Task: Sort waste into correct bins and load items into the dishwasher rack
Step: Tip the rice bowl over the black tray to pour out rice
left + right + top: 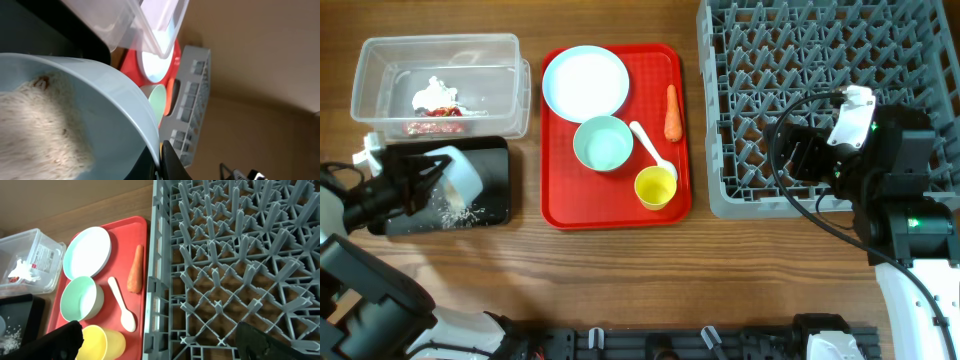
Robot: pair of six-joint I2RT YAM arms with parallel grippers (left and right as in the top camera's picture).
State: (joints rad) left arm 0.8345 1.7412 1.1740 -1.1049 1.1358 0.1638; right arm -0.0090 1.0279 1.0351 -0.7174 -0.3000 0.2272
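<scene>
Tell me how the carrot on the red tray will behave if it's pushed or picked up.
The carrot looks stiff, so it probably won't flop when lifted. Its round, tapered shape suggests it could roll if nudged across the smooth red tray.

A flat red tray (560, 205) lies on the wooden table (620, 270), about midway across it in the overhead view, with its long sides running away from the near edge. It is rectangular, with rounded corners and a low raised rim. The table is brown wood, its grain running left to right. The left wrist view shows only a red sliver of the tray.
</scene>
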